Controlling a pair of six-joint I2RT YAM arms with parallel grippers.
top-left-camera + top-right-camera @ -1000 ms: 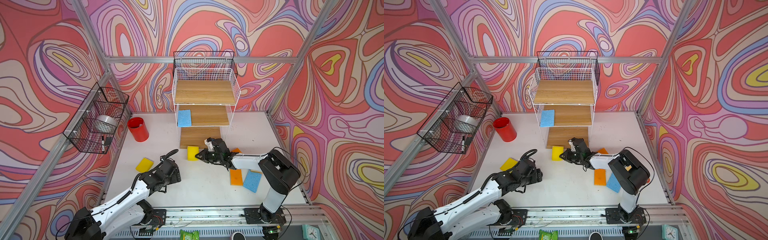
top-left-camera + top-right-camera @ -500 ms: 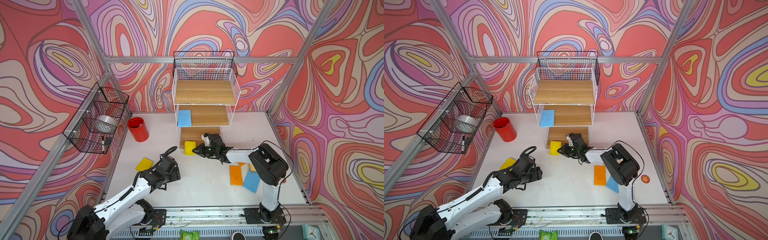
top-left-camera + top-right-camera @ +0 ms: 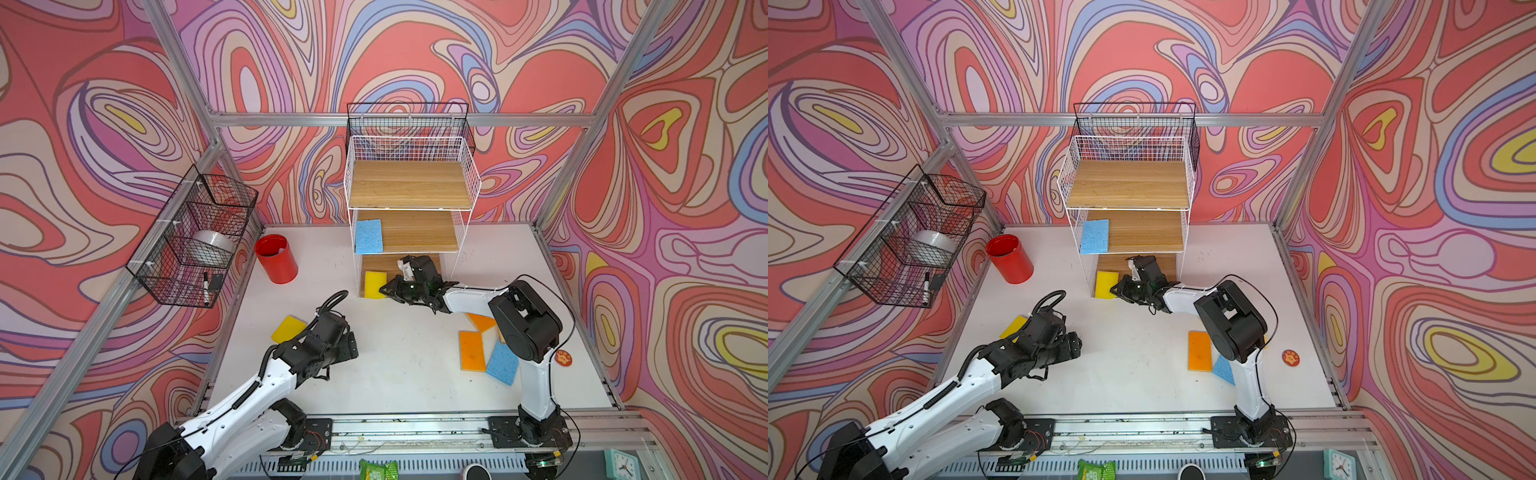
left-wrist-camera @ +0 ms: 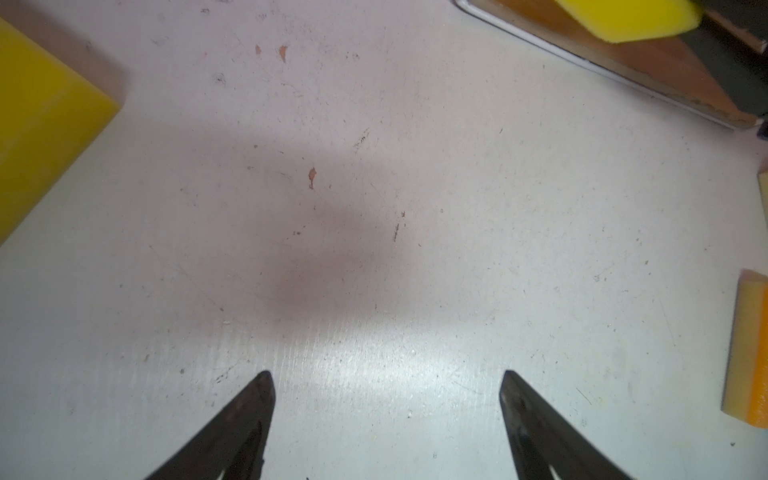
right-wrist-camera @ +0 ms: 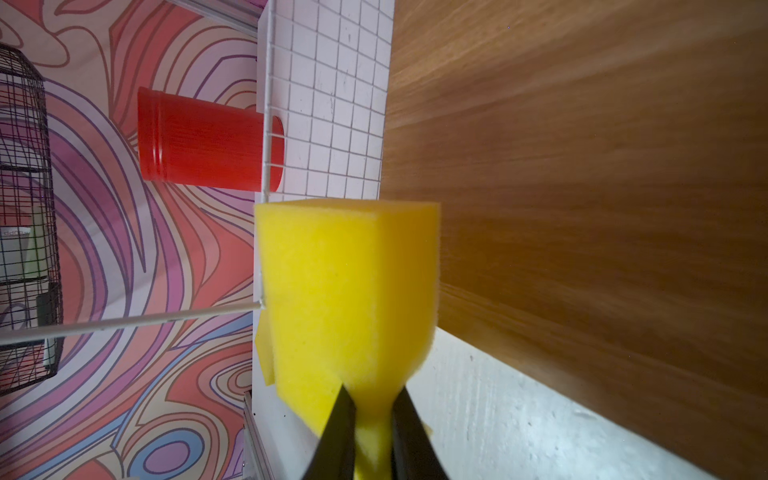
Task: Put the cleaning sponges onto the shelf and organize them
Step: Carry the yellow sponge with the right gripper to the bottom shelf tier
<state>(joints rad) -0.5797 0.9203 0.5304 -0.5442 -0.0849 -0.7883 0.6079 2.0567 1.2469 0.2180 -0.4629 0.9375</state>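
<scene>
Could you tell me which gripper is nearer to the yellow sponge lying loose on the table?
Left. The left gripper hovers open just beside the loose yellow sponge; the right gripper is farther off at the shelf's bottom board, shut on the other yellow sponge.

A robotics lab test cell: aluminium framing boxes in a white counter, with swirl-printed panels for walls. The left arm and right arm are bolted to a metal rail at the counter's edge. Just beyond the right claw stands a white wire shelf, and a black mesh basket hangs off the framing.
</scene>
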